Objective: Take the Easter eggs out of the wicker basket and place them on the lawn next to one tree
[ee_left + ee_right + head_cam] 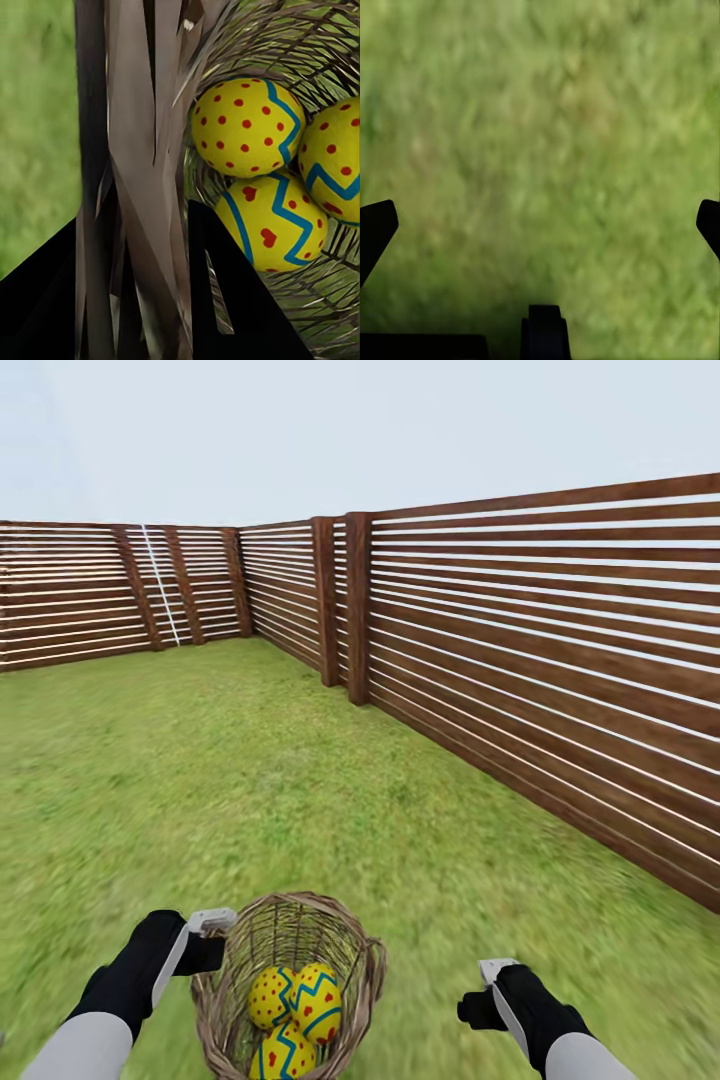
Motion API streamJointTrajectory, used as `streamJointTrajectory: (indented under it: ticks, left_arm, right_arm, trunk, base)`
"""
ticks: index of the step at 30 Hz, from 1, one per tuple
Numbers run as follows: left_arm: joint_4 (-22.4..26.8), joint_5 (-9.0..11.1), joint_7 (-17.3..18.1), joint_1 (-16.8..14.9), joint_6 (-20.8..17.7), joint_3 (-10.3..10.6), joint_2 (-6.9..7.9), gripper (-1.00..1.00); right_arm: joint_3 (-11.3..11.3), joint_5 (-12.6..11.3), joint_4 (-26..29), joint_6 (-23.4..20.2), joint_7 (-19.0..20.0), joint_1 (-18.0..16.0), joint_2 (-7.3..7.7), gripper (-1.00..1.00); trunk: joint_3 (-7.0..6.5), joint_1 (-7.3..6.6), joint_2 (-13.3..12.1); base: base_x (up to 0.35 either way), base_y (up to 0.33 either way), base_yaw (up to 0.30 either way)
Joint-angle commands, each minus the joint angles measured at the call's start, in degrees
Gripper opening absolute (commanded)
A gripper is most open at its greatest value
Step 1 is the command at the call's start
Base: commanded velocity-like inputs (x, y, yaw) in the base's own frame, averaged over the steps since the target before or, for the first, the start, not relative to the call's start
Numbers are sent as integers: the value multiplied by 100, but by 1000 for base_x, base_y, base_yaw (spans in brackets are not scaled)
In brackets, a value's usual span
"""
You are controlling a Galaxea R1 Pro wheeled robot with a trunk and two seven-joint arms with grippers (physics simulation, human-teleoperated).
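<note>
The wicker basket (pixel 290 930) hangs low in front of me with the three Easter eggs inside: one dotted (pixel 270 997), one with blue zigzags (pixel 318 1000), one at the bottom (pixel 282 1055). My left gripper (pixel 205 950) is shut on the basket's left rim. In the left wrist view its black fingers (pixel 232 300) pinch the woven wall (pixel 142 150), and the eggs (pixel 244 127) (pixel 274 221) (pixel 334 161) lie just beyond. My right gripper (pixel 480 1000) stands open to the right of the basket, apart from it, over bare grass (pixel 540 112). The tree is out of view.
The lawn (pixel 200 780) stretches ahead to a corner of the garden. A brown slatted fence (pixel 540 640) runs along the right side and across the back (pixel 70 595), with thick posts (pixel 358 610) partway along.
</note>
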State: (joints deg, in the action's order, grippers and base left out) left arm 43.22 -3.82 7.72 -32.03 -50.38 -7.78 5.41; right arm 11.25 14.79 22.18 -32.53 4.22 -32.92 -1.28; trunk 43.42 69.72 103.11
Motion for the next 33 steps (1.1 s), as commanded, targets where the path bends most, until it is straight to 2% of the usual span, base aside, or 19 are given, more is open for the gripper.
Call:
streamJointTrajectory:
  ticks: [1, 21, 28, 33]
  left_arm:
    - [9, -8, 46, -4, -24, -13, -3, -100]
    - [5, -10, 46, -4, -24, -13, 0, -100]
    - [2, -5, 46, -5, -24, -13, -4, -100]
    - [2, -9, 46, -5, -24, -13, -4, -100]
  right_arm:
    - [44, 59, 14, -31, 44, -3, -6, 100]
    - [35, 59, -126, -35, 18, -3, -4, 100]
    - [35, 59, -126, -35, 18, 1, -4, 100]
    - [35, 59, -126, -35, 18, 0, -4, 100]
  trunk:
    - [8, -1, 3]
    - [115, -1, 3]
    - [41, -154, -278]
    - [78, -154, -278]
  base:
    - [0, 0, 292]
    - [0, 0, 244]
    - [0, 0, 202]
    - [0, 0, 201]
